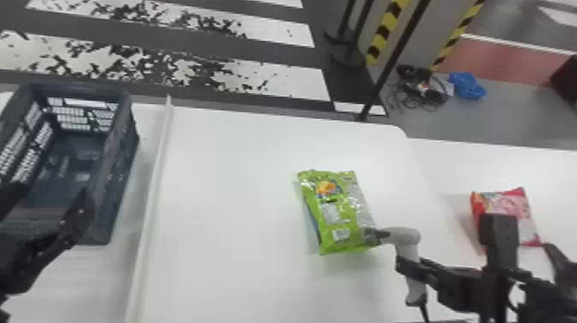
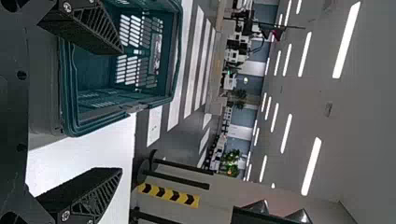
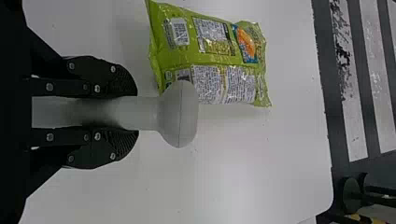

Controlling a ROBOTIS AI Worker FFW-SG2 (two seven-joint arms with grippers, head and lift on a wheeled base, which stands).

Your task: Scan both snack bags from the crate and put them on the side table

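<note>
Green snack bag (image 1: 337,214) is laid on desk (image 1: 236,172), red snack bag (image 1: 506,204) on side table (image 1: 554,180). Crate (image 1: 116,167) is set at left. Scanner (image 1: 408,235) is grasped by fingers of right gripper (image 1: 412,267); fingers of left gripper (image 1: 52,193) are parted.

White worktop (image 1: 223,172) spreading across the centre of the frame, green snack bag (image 1: 339,210) lying on it, crate (image 1: 118,172) standing on another worktop (image 1: 94,279) at left, red snack bag (image 1: 508,202) lying on the side worktop (image 1: 493,167) at right
</note>
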